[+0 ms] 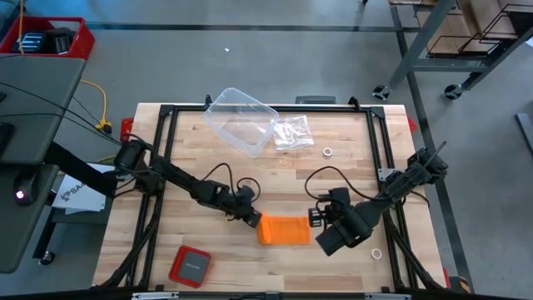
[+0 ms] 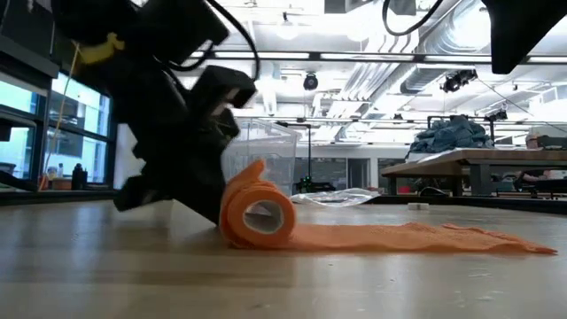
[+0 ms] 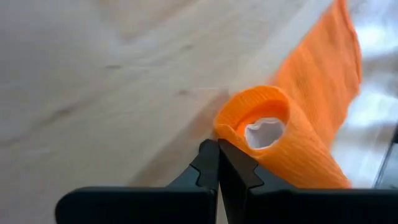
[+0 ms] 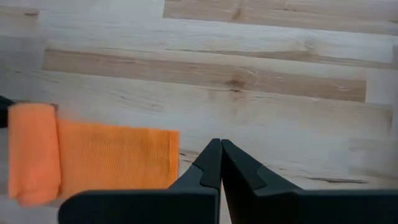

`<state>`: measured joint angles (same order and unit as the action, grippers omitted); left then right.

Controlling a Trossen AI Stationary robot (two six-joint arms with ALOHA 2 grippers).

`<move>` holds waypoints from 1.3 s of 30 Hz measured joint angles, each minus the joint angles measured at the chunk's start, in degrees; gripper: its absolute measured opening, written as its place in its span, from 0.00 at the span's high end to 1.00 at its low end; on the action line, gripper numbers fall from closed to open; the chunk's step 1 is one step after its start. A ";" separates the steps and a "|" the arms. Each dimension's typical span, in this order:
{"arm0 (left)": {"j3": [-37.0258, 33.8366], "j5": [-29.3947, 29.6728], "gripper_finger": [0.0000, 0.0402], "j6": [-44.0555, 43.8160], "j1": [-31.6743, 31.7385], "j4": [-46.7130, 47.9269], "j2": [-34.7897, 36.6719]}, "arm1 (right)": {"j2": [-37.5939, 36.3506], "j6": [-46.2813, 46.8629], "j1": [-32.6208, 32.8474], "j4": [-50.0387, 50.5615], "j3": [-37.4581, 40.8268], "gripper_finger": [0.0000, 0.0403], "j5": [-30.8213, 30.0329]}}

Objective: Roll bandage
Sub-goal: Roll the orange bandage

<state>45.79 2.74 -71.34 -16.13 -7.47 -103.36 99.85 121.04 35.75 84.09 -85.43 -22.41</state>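
Both sets of fingers were together: left gripper point(image 1: 252, 218) nudged the bandage point(image 1: 283, 230) roll, best kept square; right gripper point(image 1: 326, 242) hovered near its loose tail.

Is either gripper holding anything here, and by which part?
Nothing is held. Left gripper sits shut beside the rolled end of the orange fabric bandage; right gripper is shut near its flat end.
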 joint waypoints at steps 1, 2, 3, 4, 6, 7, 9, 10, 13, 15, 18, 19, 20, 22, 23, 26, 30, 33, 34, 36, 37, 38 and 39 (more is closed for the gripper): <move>1.17 -0.63 1.00 0.45 -0.03 0.09 -0.98 | 0.00 0.00 0.00 0.10 -0.01 1.00 0.02; 2.42 -1.20 1.00 1.14 -0.06 0.25 -1.71 | 0.00 0.01 0.00 0.13 -0.02 1.00 0.00; 3.72 -1.73 1.00 1.75 -0.13 0.30 -2.50 | 0.00 0.00 0.00 0.12 -0.01 1.00 0.01; 5.05 -2.17 1.00 2.38 -0.16 0.22 -3.06 | 0.00 0.01 0.00 0.13 0.00 1.00 0.02; 7.37 -2.22 1.00 3.30 -0.16 0.57 -3.42 | -0.02 -0.01 0.04 0.16 0.00 1.00 0.00; 8.41 -2.18 1.00 3.86 -0.16 0.31 -3.42 | -0.02 0.01 0.04 0.16 0.00 1.00 0.02; 10.19 -2.16 1.00 4.53 0.15 0.43 -3.41 | -0.02 0.00 0.04 0.18 0.00 1.00 0.01; 10.97 -2.07 1.00 4.66 0.33 0.77 -3.41 | -0.02 -0.01 0.04 0.16 -0.01 1.00 -0.03; 13.68 -1.91 1.00 4.95 0.42 0.85 -3.50 | -0.02 -0.01 0.04 0.22 0.00 1.00 -0.50; 15.59 -1.81 1.00 4.98 0.12 0.64 -3.40 | -0.02 -0.03 0.04 0.46 0.00 1.00 -0.97; 17.65 -2.00 1.00 8.67 -0.16 1.85 -3.27 | -0.02 -0.11 0.04 0.77 -0.01 1.00 -0.84; 17.87 -1.99 1.00 9.61 -0.06 3.56 -2.58 | -0.02 -0.38 0.04 0.72 0.00 1.00 0.07; 17.89 -1.81 1.00 10.32 0.26 5.60 -1.79 | -0.02 -0.85 0.04 0.61 0.00 1.00 1.60; 18.00 -0.30 1.00 11.57 0.83 8.47 -0.19 | 0.16 -3.16 -0.07 -0.87 0.02 1.00 4.83; 18.00 0.39 1.00 12.29 0.91 9.76 0.34 | 0.46 -5.25 -0.25 -2.67 0.25 1.00 6.28; 17.98 -0.49 1.00 15.34 0.80 10.39 0.54 | 1.27 -10.38 -0.87 -13.97 4.51 1.00 10.06; 17.98 -2.17 1.00 16.01 0.10 12.37 0.56 | 1.36 -13.12 -2.04 -41.06 15.82 1.00 13.26; 17.87 -2.43 1.00 17.97 -0.59 12.81 0.54 | 1.68 -9.91 -2.47 -53.48 23.13 1.00 11.74; 17.91 -2.84 1.00 18.27 -0.83 12.50 0.54 | 1.67 -8.78 -2.47 -55.20 24.61 1.00 10.49; 17.96 -3.55 1.00 18.22 -1.33 12.27 0.56 | 1.62 -7.48 -2.51 -55.85 26.43 1.00 10.35; 17.94 -3.62 1.00 18.06 -1.50 12.36 0.56 | 1.62 -7.20 -2.75 -55.71 27.29 1.00 11.20; 17.94 -3.64 1.00 18.06 -1.69 12.40 0.56 | 1.62 -7.24 -2.84 -56.16 28.18 1.00 12.22; 17.94 -3.75 1.00 18.06 -1.74 12.35 0.56 | 1.62 -7.32 -2.89 -57.47 28.96 1.00 12.56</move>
<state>63.72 -1.01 -53.28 -17.87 4.88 -102.80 101.47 113.72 32.86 26.62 -56.47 -9.85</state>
